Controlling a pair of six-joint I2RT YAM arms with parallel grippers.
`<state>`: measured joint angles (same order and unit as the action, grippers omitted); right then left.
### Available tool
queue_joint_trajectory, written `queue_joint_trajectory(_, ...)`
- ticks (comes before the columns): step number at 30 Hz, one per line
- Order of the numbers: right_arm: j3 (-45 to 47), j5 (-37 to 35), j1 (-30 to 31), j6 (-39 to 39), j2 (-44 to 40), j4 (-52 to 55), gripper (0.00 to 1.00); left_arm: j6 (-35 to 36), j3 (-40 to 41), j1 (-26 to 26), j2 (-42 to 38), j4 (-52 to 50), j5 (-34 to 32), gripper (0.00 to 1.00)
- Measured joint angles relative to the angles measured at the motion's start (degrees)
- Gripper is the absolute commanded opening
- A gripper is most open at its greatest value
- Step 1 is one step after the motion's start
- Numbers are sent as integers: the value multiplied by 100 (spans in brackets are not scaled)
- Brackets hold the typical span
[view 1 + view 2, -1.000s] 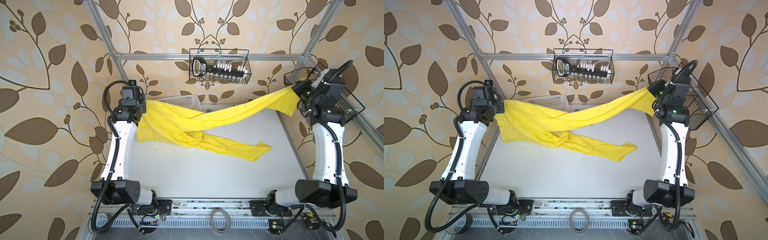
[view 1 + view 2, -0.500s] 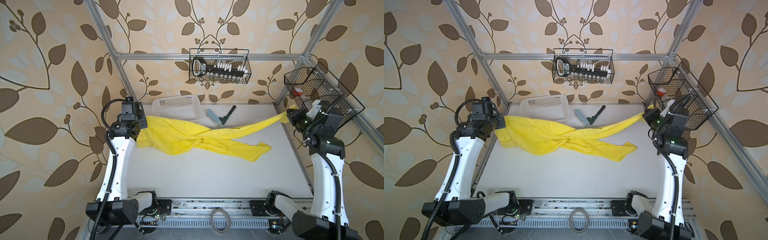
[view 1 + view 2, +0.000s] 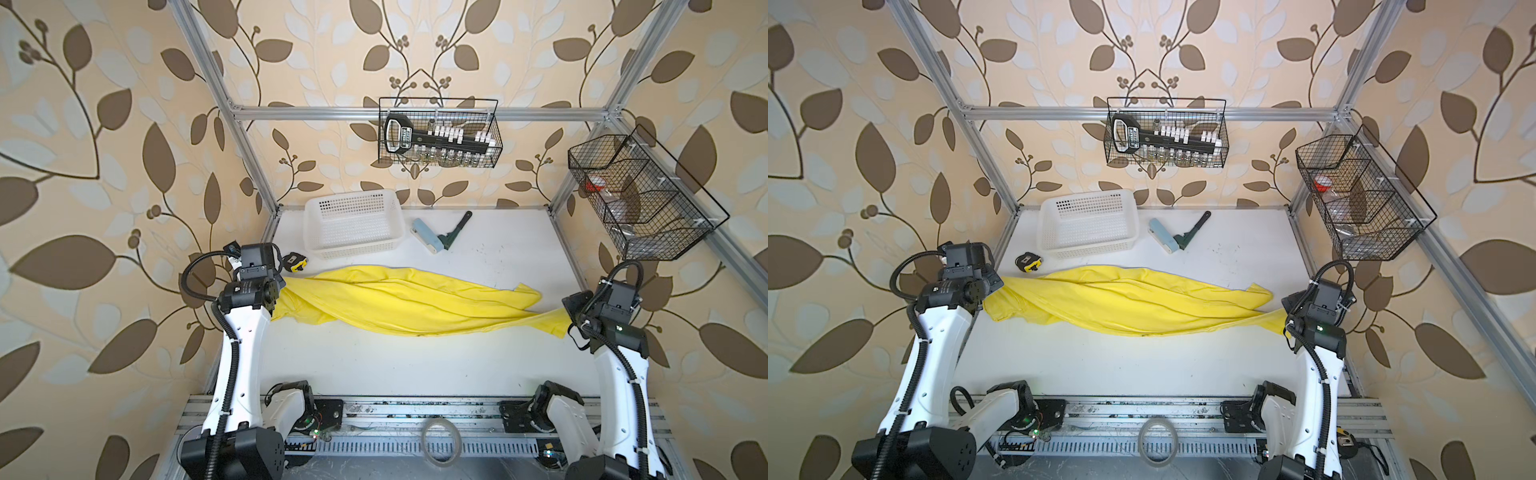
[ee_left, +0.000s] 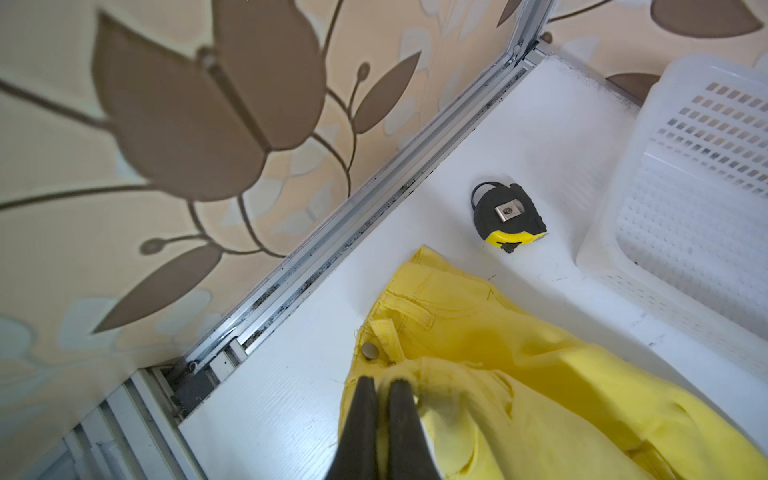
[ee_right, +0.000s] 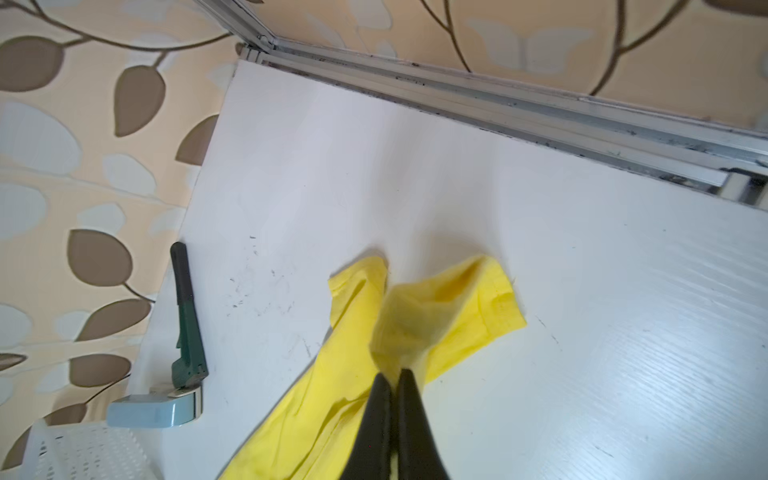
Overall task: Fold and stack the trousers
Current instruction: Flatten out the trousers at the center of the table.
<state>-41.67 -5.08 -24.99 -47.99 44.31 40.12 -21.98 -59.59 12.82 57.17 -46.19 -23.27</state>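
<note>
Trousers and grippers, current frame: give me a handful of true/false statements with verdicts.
1. The left gripper is shut on the trousers near the waistband button. True.
2. The right gripper is open and clear of the cloth. False: it is shut on a leg end.
3. The trousers lie inside the white basket. False: they lie on the table, in front of the basket.
4. A tape measure lies beside the basket, apart from the trousers. True.
5. The trousers are folded flat. False: they are twisted and stretched between the two grippers.
</note>
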Motion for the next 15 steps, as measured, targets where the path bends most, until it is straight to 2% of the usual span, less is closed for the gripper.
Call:
queue_joint_trajectory(3,260,-173,-61,-7,-160,-63,0,-337,382,0,-289,-7,35,0)
queue_joint_trajectory(6,387,-157,-264,-22,70,-133,0,-632,662,0,-426,-76,22,0)
queue_joint_trajectory(11,236,-188,-354,-24,551,-216,0,-990,715,0,-485,-273,-116,0)
queue_joint_trajectory(15,149,-313,-354,-68,472,-234,0,-1255,750,0,-726,-382,-70,0)
